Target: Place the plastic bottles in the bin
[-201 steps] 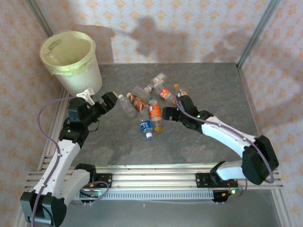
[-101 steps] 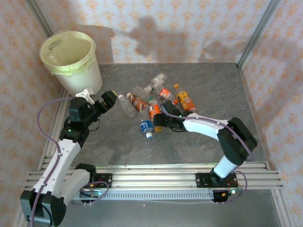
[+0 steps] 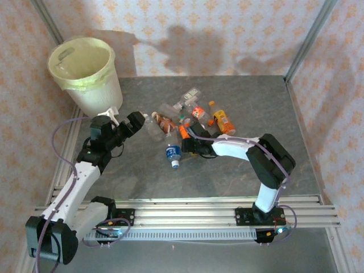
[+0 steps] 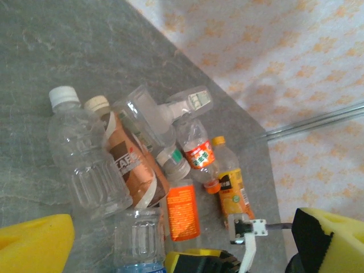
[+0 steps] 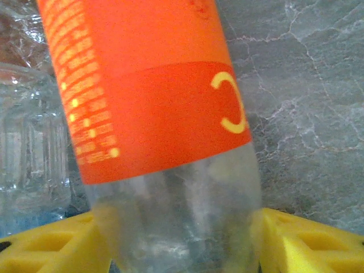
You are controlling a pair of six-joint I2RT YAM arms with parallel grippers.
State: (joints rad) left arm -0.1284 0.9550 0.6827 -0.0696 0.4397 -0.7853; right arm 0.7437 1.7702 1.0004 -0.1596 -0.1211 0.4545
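Several plastic bottles lie in a heap mid-table. My right gripper is shut on the clear lower end of an orange-labelled bottle; its yellow pads press both sides. That same orange-labelled bottle lies at the near edge of the heap in the left wrist view. My left gripper hangs open just left of the heap with nothing between its fingers, near a clear white-capped bottle. The cream bin, lined with a pale yellow bag, stands at the far left corner.
A blue-labelled bottle lies nearest me, beside the held one. A yellow juice bottle and a red-labelled bottle lie at the heap's right. A brown-labelled bottle rests against the clear one. Patterned walls and metal posts enclose the table.
My right arm swung left from the heap's right side to the orange-labelled bottle, and its jaws closed onto it. The left arm edged slightly toward the heap, still open.
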